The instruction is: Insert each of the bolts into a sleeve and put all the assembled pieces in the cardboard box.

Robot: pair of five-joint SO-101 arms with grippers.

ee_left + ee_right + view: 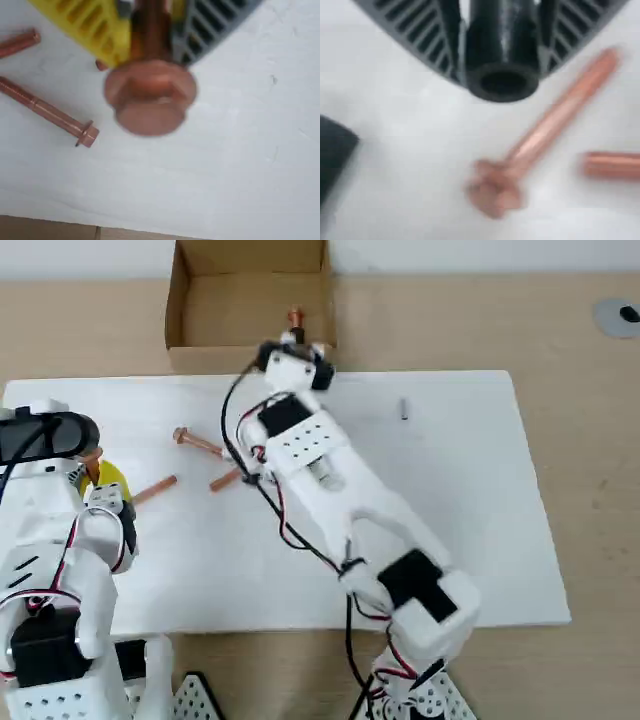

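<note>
Bolt (150,97) between left pincer (151,50) jaws

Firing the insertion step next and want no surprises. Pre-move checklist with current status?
1. Left gripper clamped on the held bolt: ok.
2. Right gripper clamped on the black sleeve: ok.
3. Sleeve bore free: ok, the open end looks hollow.
4. Bolt and sleeve lined up: not ok, in the high view the two arms stand apart.
5. Path free of loose bolts: cannot tell, they lie on the white sheet between the arms.
6. Cardboard box open and upright: ok.
</note>
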